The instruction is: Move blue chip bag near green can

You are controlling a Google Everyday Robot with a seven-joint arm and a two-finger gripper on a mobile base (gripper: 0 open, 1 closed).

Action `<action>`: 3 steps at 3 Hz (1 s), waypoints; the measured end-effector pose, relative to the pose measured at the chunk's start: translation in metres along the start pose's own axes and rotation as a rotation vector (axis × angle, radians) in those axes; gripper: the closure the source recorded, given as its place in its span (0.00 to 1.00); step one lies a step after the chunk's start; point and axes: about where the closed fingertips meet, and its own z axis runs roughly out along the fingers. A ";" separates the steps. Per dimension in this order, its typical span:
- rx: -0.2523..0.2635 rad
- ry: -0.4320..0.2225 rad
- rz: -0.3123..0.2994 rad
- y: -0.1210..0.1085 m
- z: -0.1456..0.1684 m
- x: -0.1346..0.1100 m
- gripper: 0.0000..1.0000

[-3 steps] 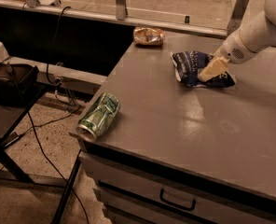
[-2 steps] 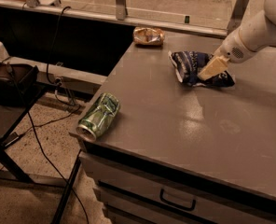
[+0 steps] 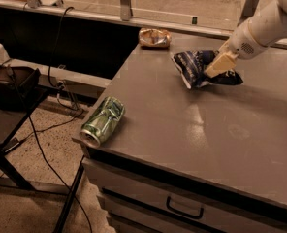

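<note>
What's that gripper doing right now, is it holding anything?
Gripper: closed on the blue chip bag at the far side of the table, lifting it.

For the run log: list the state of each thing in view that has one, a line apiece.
blue chip bag: crumpled, held in the gripper, being lifted off the far part of the table, apart from the green can.
green can: crushed, on its side at the near left corner.
tan snack bag: lying at the far left edge.
gripper: closed on the blue chip bag, lifting it.
drawer: shut.
</note>
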 end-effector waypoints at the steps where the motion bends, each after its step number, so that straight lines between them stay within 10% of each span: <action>1: -0.034 -0.064 -0.099 0.018 -0.022 -0.037 1.00; 3: -0.132 -0.071 -0.220 0.063 -0.026 -0.083 1.00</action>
